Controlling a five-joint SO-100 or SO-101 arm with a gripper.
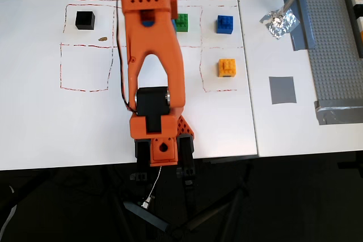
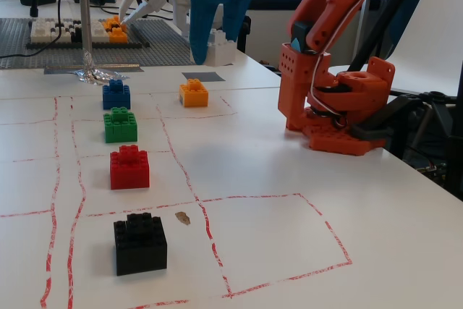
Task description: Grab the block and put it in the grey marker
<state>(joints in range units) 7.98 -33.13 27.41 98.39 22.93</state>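
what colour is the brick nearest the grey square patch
Orange, clearest in the overhead view.

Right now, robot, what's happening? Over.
Pincer up high, looks shut on the block. Grey marker bare. Orange brick near it, apart.

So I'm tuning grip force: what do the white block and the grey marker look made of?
The white block looks like hard moulded plastic, glossy, with a studded top like the coloured bricks. The grey marker seems flat matte tape: no thickness or sheen, lying flush on the table.
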